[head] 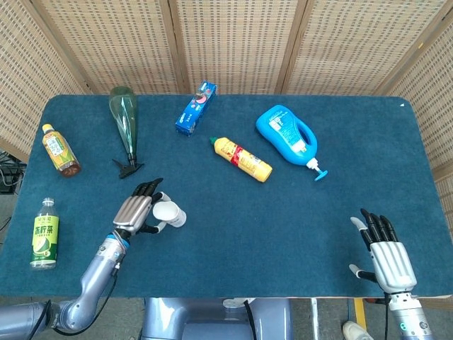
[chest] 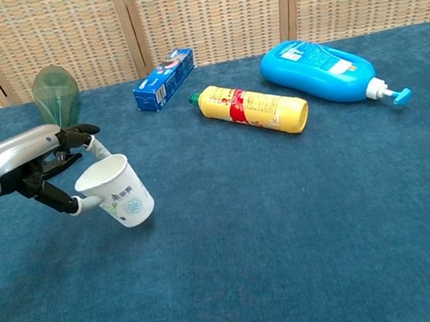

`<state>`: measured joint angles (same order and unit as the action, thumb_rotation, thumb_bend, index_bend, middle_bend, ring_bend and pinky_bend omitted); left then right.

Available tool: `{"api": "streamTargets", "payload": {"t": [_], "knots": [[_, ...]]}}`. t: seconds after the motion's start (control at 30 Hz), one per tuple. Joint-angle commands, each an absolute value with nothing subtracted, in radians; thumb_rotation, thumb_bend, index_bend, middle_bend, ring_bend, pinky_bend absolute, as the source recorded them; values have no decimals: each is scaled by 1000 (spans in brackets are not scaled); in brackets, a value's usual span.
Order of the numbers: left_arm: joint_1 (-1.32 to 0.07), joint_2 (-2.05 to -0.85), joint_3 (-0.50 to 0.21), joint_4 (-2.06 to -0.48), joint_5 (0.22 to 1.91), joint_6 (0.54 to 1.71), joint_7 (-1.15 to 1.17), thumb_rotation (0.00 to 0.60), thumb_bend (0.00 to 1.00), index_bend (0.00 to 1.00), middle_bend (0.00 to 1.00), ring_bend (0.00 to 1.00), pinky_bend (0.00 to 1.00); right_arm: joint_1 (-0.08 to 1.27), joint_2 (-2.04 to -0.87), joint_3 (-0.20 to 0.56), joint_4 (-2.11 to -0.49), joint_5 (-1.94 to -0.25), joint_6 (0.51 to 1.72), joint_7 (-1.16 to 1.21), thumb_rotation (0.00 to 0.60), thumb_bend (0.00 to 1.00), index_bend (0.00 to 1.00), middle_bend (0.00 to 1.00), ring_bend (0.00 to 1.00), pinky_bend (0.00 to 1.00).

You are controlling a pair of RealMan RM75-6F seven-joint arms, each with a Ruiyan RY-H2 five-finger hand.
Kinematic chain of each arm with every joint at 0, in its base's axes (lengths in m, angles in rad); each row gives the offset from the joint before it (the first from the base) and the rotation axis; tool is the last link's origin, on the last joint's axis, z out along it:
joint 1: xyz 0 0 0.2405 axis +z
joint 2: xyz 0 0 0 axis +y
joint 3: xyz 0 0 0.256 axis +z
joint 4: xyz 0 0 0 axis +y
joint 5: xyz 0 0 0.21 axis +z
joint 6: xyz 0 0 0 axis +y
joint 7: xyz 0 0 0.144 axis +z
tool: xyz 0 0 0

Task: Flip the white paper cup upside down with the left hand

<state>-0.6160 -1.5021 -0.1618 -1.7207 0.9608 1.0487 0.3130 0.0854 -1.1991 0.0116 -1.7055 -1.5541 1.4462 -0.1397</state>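
The white paper cup (head: 170,214) (chest: 118,192) has blue print on its side and is tilted, its open mouth facing the left hand and its base pointing right. My left hand (head: 139,208) (chest: 30,163) grips it at the rim, thumb below and fingers above, at the front left of the blue table. Whether the cup's base touches the cloth I cannot tell. My right hand (head: 385,253) is held open above the table's front right edge, holding nothing; the chest view does not show it.
On the left lie a green tea bottle (head: 44,234), an amber tea bottle (head: 60,150) and a green glass bottle (head: 124,119) (chest: 55,92) with a black spray head. Further back lie a blue box (head: 196,108) (chest: 164,79), a yellow bottle (head: 242,159) (chest: 253,109) and a blue detergent bottle (head: 289,136) (chest: 320,70).
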Motion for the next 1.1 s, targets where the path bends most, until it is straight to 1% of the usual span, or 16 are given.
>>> {"api": "streamTargets", "payload": {"t": [0.03, 0.2, 0.37, 0.47, 0.6, 0.73, 1.0, 1.1], "knots": [[-597, -1549, -156, -1659, 1030, 1054, 246, 600, 310, 362, 0, 0, 0, 86, -1200, 12, -1705, -1553, 1445, -141, 600, 79, 0, 0, 0, 0], [-575, -1613, -169, -1601, 1081, 1080, 121, 600, 303, 367, 0, 0, 0, 87, -1203, 10, -1702, -1554, 1442, -144, 600, 80, 0, 0, 0, 0], [-563, -1645, -176, -1560, 1087, 1066, 38, 600, 295, 362, 0, 0, 0, 87, -1205, 9, -1701, -1554, 1441, -147, 600, 79, 0, 0, 0, 0], [-560, -1660, -173, -1529, 1088, 1061, 28, 600, 290, 358, 0, 0, 0, 87, -1206, 8, -1701, -1556, 1441, -148, 600, 80, 0, 0, 0, 0], [-555, -1668, -163, -1497, 1060, 1038, 35, 600, 284, 378, 0, 0, 0, 88, -1208, 5, -1700, -1555, 1435, -152, 600, 79, 0, 0, 0, 0], [-553, -1661, -155, -1491, 1043, 1026, 65, 600, 275, 367, 0, 0, 0, 88, -1209, 5, -1701, -1556, 1436, -156, 600, 79, 0, 0, 0, 0], [-553, -1591, -138, -1535, 999, 1002, 158, 600, 201, 188, 0, 0, 0, 88, -1211, 5, -1701, -1558, 1438, -159, 600, 80, 0, 0, 0, 0], [-557, -1561, -137, -1561, 988, 991, 181, 595, 192, 133, 0, 0, 0, 88, -1212, 4, -1701, -1560, 1439, -160, 600, 80, 0, 0, 0, 0]]}}
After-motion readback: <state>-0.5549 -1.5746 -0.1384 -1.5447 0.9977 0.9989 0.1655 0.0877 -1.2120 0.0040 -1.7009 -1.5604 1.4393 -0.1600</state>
